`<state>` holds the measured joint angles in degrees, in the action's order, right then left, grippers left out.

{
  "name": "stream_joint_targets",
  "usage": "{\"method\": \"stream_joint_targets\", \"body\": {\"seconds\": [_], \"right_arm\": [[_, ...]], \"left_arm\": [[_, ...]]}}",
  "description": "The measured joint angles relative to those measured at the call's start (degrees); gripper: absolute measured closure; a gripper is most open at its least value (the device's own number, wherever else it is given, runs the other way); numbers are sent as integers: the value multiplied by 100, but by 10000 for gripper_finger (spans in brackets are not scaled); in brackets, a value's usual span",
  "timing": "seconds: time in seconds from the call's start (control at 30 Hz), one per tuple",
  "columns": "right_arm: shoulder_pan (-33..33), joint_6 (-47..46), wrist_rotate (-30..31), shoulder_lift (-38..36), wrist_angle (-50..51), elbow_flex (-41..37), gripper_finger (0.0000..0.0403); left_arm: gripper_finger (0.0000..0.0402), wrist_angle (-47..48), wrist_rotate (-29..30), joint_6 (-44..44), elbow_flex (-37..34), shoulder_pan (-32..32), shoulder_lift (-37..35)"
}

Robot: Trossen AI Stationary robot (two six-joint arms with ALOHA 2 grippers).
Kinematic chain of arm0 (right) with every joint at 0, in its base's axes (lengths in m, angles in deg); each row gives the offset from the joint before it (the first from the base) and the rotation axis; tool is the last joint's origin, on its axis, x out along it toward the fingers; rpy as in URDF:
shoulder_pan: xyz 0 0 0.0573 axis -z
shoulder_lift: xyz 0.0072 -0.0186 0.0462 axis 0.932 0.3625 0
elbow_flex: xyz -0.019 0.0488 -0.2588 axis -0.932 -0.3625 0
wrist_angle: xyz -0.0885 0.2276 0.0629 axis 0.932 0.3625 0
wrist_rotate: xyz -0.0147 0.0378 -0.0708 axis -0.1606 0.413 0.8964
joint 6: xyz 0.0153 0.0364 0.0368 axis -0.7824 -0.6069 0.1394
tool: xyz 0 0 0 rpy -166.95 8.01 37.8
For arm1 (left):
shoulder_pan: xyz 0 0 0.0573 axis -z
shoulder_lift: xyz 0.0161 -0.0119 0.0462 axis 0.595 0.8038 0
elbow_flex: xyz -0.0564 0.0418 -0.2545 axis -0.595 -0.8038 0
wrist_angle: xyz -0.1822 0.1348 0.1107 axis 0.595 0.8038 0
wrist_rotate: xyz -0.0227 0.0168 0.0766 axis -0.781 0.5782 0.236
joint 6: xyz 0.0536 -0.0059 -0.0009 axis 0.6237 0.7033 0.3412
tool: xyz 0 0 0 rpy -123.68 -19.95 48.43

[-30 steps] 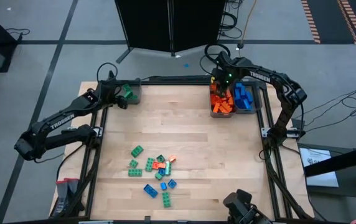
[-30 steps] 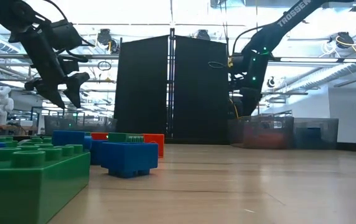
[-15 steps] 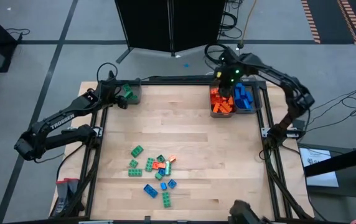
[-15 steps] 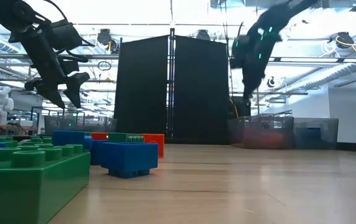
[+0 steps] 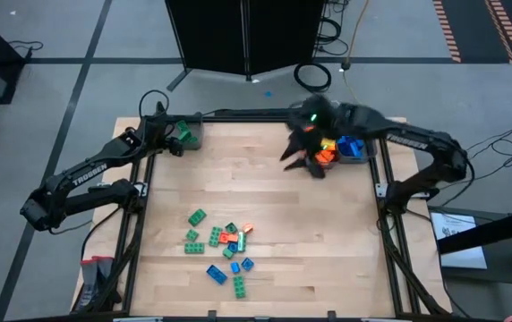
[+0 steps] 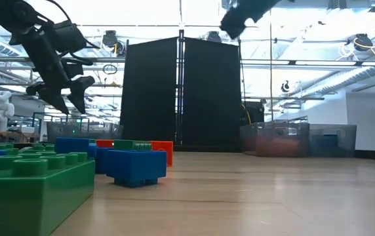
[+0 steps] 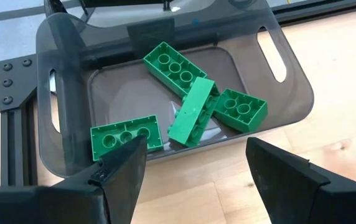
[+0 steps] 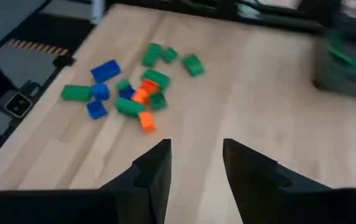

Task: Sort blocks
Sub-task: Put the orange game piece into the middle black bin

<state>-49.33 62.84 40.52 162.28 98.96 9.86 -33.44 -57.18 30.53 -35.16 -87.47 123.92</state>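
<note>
A loose pile of green, blue and orange blocks [image 5: 223,243] lies on the wooden table near its front left; it also shows in the right wrist view as the pile [image 8: 134,93]. My left gripper [image 7: 193,149] hovers open over the grey bin [image 7: 66,74] at the far left, where several green blocks [image 7: 193,112] lie. My right gripper [image 5: 299,161] hangs high over the table's far middle, open, with nothing between its fingers [image 8: 156,162].
Two grey bins stand at the far right: one with orange blocks [image 5: 326,154], one with blue blocks [image 5: 353,148]. A green block [image 6: 30,183] and a blue block [image 6: 135,164] loom close in the low view. Bare wood lies between pile and bins.
My right gripper has risen from over the orange bin and swung toward the table's left and near side, turning as it went. It now looks down toward the pile. My left gripper has kept still over the green bin.
</note>
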Motion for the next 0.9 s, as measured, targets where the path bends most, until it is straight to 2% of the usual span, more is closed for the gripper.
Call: {"method": "stream_joint_targets", "body": {"seconds": [0.1,0.27,0.57,0.7,0.9], "right_arm": [[-596,1,232,306,-457,-2,264],[-1243,51,243,918,-1392,0,264],[-1750,200,236,2192,-2326,-2,261],[-1880,151,241,2607,-2400,-2,230],[-1918,16,126,2859,-2680,-2,149]], "left_arm": [[125,13,-1,-44,0,0,0],[125,20,-1,-142,0,2,0],[125,63,-1,-94,0,-2,0],[125,72,-1,55,0,-1,0],[125,57,-1,197,0,-2,0]]}}
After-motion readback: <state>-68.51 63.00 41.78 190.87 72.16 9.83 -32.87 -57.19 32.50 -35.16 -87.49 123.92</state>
